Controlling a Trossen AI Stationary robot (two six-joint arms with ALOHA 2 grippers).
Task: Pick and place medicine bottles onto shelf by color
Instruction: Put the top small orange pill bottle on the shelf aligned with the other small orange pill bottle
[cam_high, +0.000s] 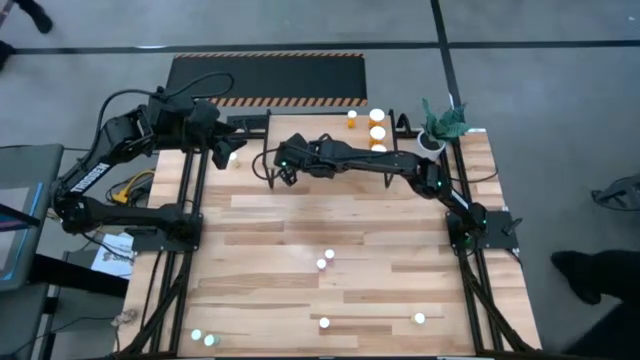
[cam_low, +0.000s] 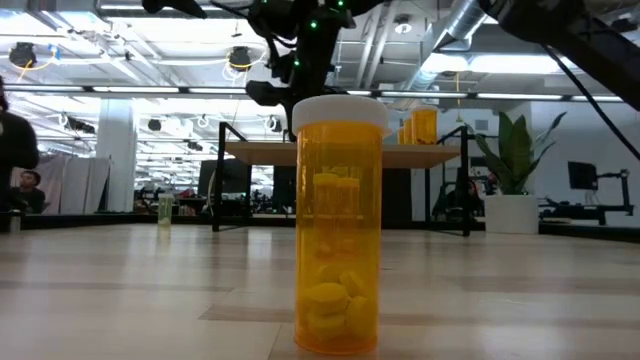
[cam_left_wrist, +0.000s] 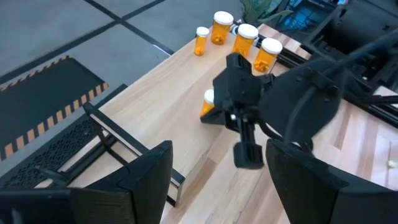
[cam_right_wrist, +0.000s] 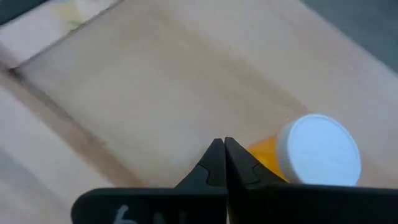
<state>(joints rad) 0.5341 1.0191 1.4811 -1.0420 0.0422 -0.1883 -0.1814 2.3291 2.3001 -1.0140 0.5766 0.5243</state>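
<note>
Above the shelf (cam_high: 330, 160), the right pincer (cam_right_wrist: 224, 152) hangs pinched shut and empty beside an orange bottle (cam_right_wrist: 311, 155); the left pincer (cam_high: 228, 152), spread open, holds nothing.

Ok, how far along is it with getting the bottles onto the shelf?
Done: four orange bottles stand at the end of the shelf by the plant. In hand: nothing gripped; the right gripper is shut beside a fifth bottle on the shelf, the left gripper open nearby. Left: about six bottles scattered on the table.
</note>
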